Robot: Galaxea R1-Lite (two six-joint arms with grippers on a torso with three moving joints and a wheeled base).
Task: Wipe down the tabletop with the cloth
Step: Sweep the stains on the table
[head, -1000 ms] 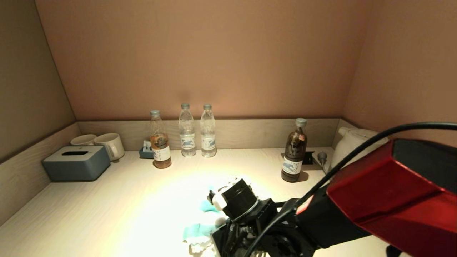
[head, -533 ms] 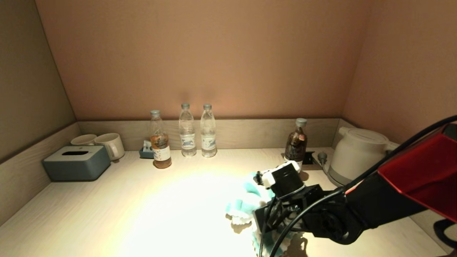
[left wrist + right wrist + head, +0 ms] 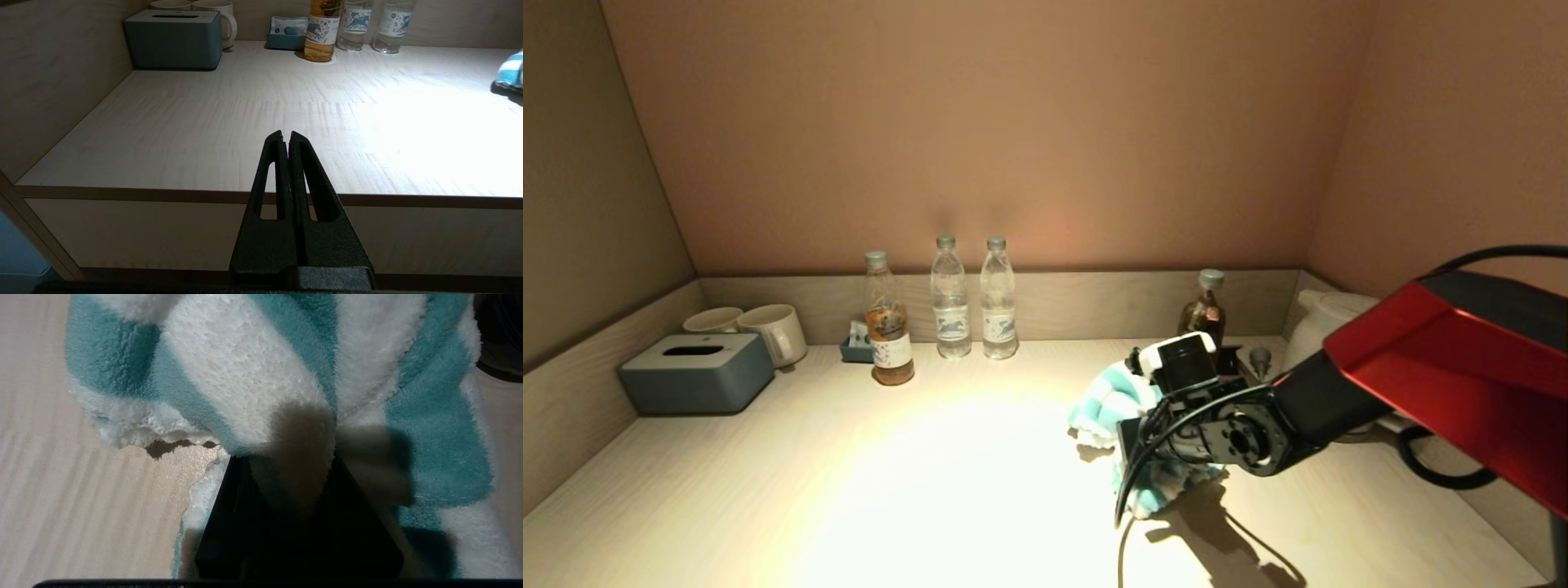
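Note:
The teal and white striped cloth (image 3: 1111,404) lies bunched on the pale wood-grain tabletop (image 3: 849,457), right of centre, in front of the dark bottle. My right gripper (image 3: 294,457) is shut on the cloth (image 3: 253,375) and presses it to the surface; its fingertips are buried in the pile. In the head view the right wrist and its black camera housing (image 3: 1184,367) show, above the cloth. My left gripper (image 3: 285,136) is shut and empty, parked off the tabletop's front edge at the left. An edge of the cloth (image 3: 510,73) shows at the far right of that view.
A grey-blue tissue box (image 3: 697,372) and two white mugs (image 3: 776,331) stand at back left. An amber bottle (image 3: 888,322) and two water bottles (image 3: 968,298) stand at back centre. A dark bottle (image 3: 1202,310) and a white kettle (image 3: 1327,327) are at back right.
My right gripper has dragged the cloth from the near centre of the tabletop to the right and toward the back, close to the dark bottle. The left arm has not moved.

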